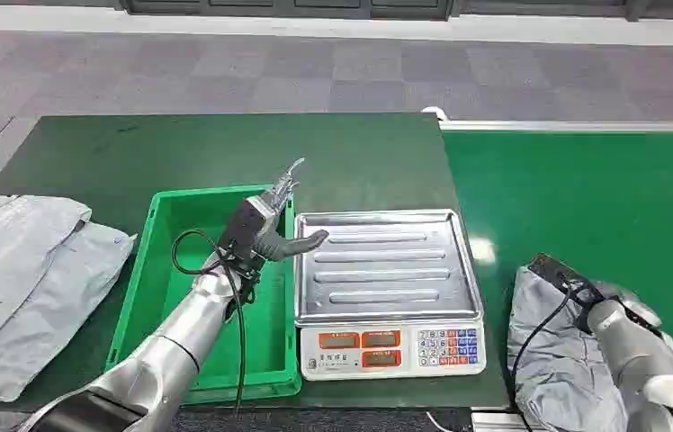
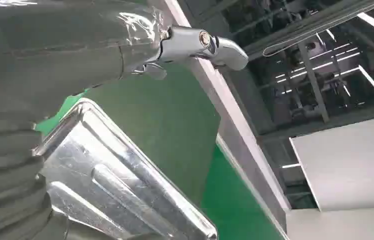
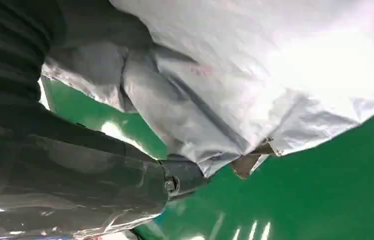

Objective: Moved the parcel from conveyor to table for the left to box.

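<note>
A crumpled grey plastic parcel lies on the bright green conveyor at the lower right. My right hand is on its upper edge and grips it. The right wrist view shows my thumb tucked against a fold of the parcel, just above the belt. My left hand hovers over the far-right corner of the green box, beside the scale tray, with fingers spread and nothing in it. In the left wrist view a fingertip points out past the steel tray.
A weighing scale with a steel tray stands on the dark green table, between box and conveyor. Flat grey mailer bags lie at the table's left edge. Grey floor lies beyond the table.
</note>
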Robot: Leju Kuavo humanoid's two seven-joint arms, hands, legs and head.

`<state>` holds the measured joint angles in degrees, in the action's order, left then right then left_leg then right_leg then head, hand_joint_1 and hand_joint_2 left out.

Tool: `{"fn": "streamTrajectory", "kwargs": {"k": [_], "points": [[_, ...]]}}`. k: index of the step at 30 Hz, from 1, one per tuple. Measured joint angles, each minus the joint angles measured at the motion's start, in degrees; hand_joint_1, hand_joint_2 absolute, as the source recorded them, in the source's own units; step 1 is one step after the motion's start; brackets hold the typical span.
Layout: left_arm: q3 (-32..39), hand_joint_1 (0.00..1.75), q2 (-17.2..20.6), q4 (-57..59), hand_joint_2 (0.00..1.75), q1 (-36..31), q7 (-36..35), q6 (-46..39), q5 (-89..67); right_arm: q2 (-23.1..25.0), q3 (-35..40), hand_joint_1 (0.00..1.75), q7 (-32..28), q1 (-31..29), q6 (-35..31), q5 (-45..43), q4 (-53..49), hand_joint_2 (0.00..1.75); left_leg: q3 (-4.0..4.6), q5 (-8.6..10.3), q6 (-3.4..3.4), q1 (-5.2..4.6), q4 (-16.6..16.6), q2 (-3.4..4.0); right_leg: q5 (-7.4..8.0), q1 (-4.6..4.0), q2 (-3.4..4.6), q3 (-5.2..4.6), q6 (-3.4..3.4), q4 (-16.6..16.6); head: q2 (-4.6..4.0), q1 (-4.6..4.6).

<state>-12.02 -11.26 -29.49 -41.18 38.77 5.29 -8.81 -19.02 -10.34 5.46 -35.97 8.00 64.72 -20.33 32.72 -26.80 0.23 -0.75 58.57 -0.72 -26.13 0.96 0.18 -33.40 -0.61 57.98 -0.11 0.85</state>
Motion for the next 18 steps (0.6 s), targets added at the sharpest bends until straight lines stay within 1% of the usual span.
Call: {"fn": "streamTrajectory", "kwargs": {"k": [18], "points": [[0.7,0.00,0.1,0.0,1.75,0.2,0.4,0.0,-0.1,0.0,1.4,1.75,-1.9,0.0,-0.4,0.1,0.5,1.75,0.20,0.04,0.06,-0.04,0.0,-0.06,0.04,0.04,-0.04,-0.15,-0.07,0.0,0.00,0.00]]}}
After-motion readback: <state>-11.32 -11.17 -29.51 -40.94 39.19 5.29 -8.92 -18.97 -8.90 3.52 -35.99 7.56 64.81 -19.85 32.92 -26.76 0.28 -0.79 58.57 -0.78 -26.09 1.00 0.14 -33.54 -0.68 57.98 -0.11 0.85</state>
